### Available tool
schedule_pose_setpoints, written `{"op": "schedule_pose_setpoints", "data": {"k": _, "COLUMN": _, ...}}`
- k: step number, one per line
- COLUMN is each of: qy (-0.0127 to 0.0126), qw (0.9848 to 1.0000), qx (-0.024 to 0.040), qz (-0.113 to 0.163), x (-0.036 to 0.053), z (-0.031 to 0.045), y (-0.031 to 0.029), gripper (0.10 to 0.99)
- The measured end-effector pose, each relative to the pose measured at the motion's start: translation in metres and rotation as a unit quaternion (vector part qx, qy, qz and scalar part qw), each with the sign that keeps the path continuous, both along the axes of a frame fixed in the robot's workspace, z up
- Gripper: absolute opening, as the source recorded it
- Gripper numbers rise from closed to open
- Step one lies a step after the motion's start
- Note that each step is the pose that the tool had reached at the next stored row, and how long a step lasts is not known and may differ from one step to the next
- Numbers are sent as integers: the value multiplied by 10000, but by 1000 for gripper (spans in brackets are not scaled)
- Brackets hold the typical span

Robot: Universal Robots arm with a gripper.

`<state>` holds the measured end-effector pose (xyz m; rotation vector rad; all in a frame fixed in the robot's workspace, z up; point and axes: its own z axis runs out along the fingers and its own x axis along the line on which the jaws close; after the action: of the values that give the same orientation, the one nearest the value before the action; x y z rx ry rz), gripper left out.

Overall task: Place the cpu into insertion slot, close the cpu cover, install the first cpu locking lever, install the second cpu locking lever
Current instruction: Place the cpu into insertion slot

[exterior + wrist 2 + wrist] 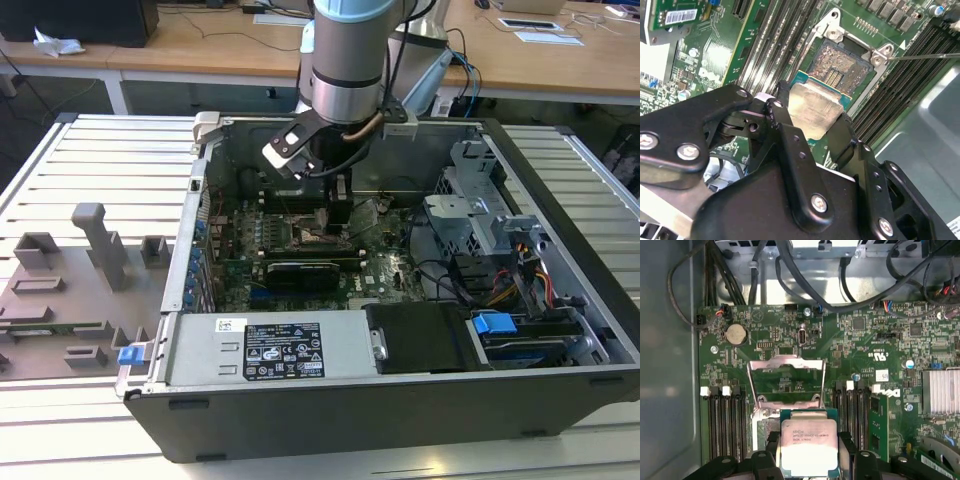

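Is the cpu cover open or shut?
Open. The cover lies swung back off the slot, whose pins are bare; the gripper holds the cpu.

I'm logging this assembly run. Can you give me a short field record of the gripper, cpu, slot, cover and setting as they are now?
gripper: gripper shut on the cpu, gripping it by two opposite edges
cpu: cpu metal top up, held over the insertion slot, not seated
insertion slot: insertion slot pin grid exposed, its near edge overlapped by the chip
cpu cover: cpu cover open, swung back away from the slot
setting: open computer case lying on a slatted table
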<state>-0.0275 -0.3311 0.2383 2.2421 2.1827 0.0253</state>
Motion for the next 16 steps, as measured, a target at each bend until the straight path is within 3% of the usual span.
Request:
{"op": "schedule_pose_setpoints", "data": {"k": 7, "qy": 0, "qw": 10000, "qx": 0, "qz": -1, "x": -174, "z": -10, "y": 14, "gripper": 541}}
{"op": "schedule_pose_setpoints", "data": {"k": 16, "qy": 1, "qw": 10000, "qx": -1, "qz": -1, "x": -245, "z": -70, "y": 14, "gripper": 541}}
